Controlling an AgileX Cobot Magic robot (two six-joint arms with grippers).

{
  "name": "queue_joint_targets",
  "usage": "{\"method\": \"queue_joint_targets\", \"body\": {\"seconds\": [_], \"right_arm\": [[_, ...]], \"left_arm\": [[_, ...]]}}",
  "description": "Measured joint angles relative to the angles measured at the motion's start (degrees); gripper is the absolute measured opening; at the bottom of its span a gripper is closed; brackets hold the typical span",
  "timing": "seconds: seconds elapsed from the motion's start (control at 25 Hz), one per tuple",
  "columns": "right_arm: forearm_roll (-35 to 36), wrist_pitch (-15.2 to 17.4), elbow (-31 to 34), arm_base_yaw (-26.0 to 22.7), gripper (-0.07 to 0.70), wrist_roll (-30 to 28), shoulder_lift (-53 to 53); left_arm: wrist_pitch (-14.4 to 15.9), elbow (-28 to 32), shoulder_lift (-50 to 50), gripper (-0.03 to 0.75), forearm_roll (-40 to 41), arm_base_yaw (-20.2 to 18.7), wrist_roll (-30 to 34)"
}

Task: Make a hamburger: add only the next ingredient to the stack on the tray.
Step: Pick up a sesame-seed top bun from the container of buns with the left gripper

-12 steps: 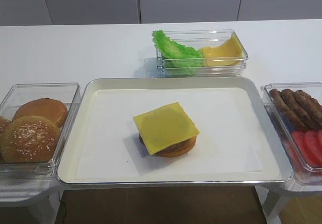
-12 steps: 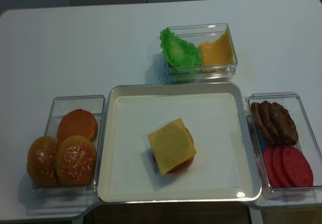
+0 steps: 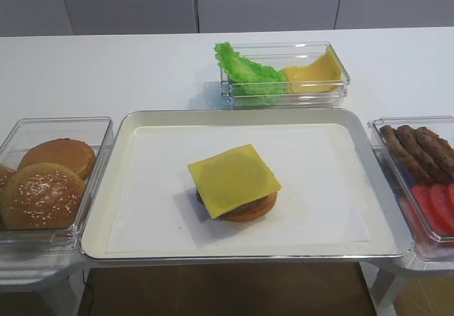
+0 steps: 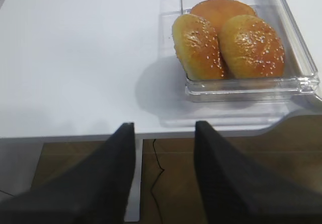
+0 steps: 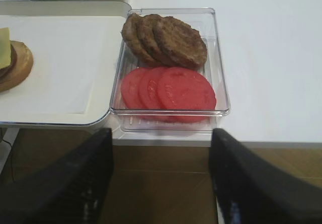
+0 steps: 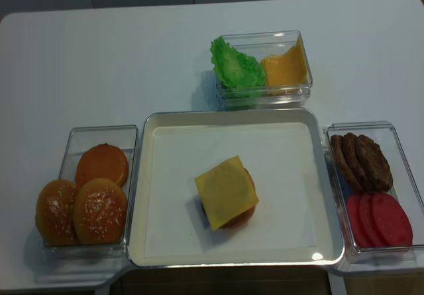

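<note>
The stack of brown bun base, dark patty and square yellow cheese slice sits mid-tray on the silver tray, also the stack. In the left tub lie two sesame buns; the lighter, glossier bun top is on the left, also bun top. The darker sesame bun touches it. My left gripper hangs open in front of the table's front edge, short of that tub, holding nothing. My right gripper stands open and empty in front of the patty tub. Neither gripper shows in the high views.
A flat seedless bun lies behind the sesame buns in the clear left tub. The far tub holds lettuce and cheese slices. The right tub holds patties and tomato slices.
</note>
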Motion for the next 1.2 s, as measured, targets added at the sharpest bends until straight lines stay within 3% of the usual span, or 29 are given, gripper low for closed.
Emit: {"method": "queue_joint_targets", "body": {"seconds": [0.28,0.52,0.72,0.96,1.2], "right_arm": [[0.0,0.0,0.0,0.0,0.470,0.0,0.0],[0.0,0.0,0.0,0.0,0.470,0.0,0.0],[0.0,0.0,0.0,0.0,0.470,0.0,0.0],[0.0,0.0,0.0,0.0,0.470,0.0,0.0],[0.0,0.0,0.0,0.0,0.470,0.0,0.0]], "left_arm": [[0.0,0.0,0.0,0.305,-0.1,0.0,0.0],[-0.4,-1.6,0.0,0.457,-1.6,0.0,0.0],[-0.8,-3.8,1.0,0.483,-4.3,0.0,-3.8],[-1.3,-5.1,13.1,0.483,-4.4,0.0,-7.1],[-7.2,-7.6,27.5,0.483,-4.4,0.0,-8.1]]}}
